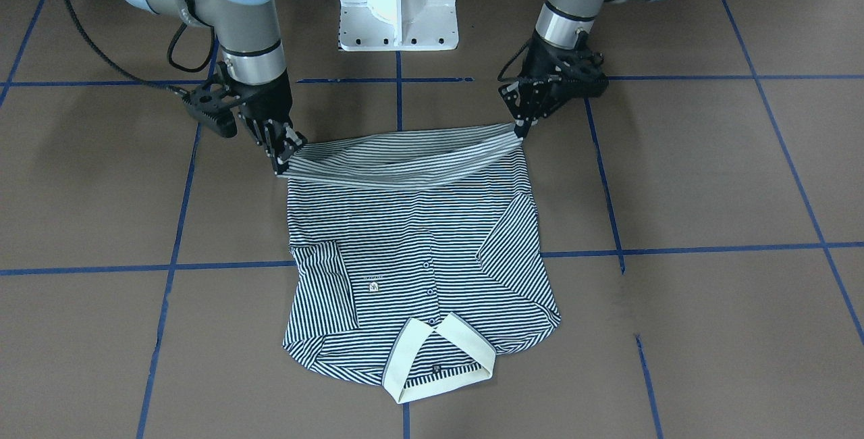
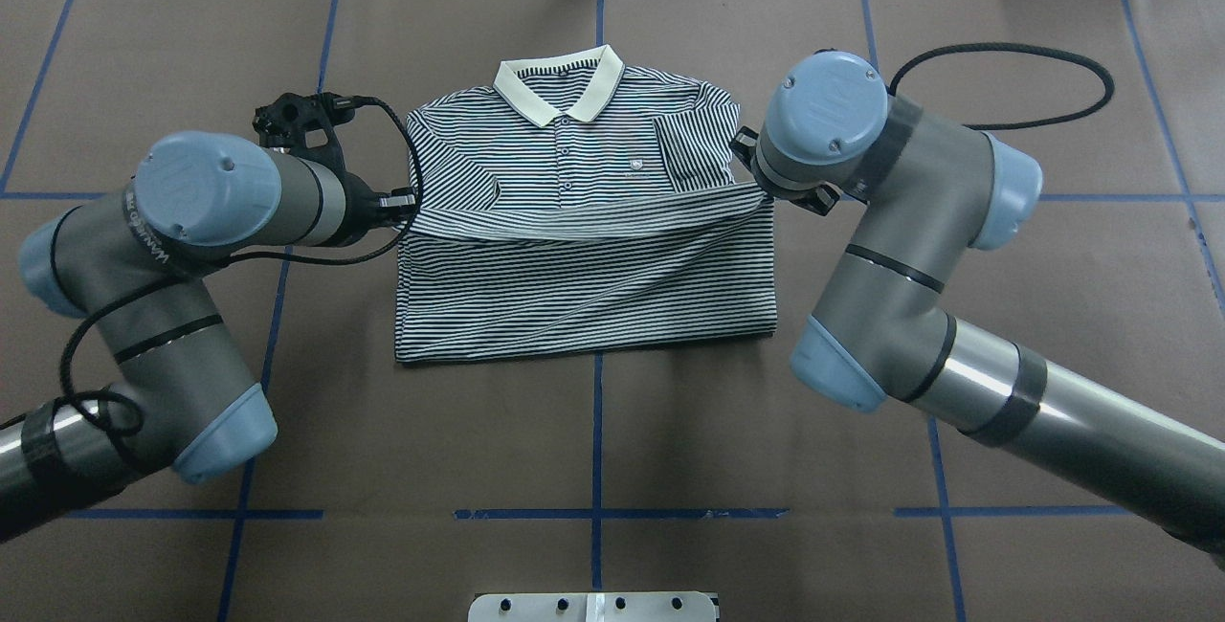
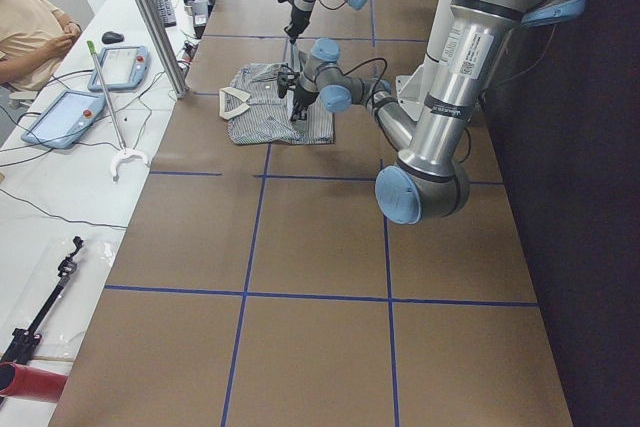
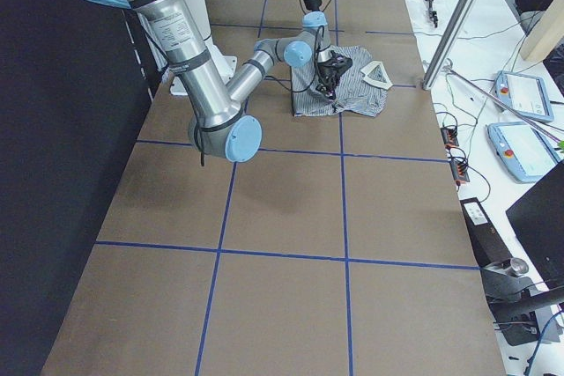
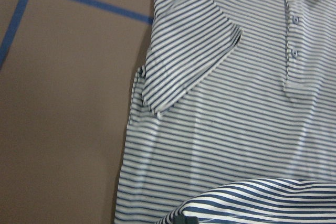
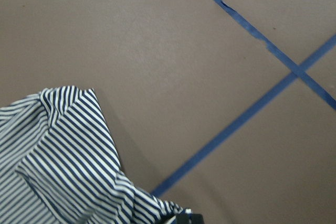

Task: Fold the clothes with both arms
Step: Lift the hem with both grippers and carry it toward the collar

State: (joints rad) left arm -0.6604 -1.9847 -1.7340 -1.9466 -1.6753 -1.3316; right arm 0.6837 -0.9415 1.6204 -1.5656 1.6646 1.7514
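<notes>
Overhead exterior | polo shirt (image 2: 574, 297) | chest patch (image 2: 634, 164) lettering unreadable

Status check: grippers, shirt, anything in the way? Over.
Left gripper shut on one hem corner, right gripper on the other. Polo shirt sleeves folded in, hem held raised. Nothing seen between hem and collar.

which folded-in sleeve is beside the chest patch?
On the polo shirt, the sleeve on the robot's right: the chest patch lies beside it. The other sleeve lies beyond the placket.

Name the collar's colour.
Plain cream collar on the polo shirt; clearest in the front-facing view.
</notes>
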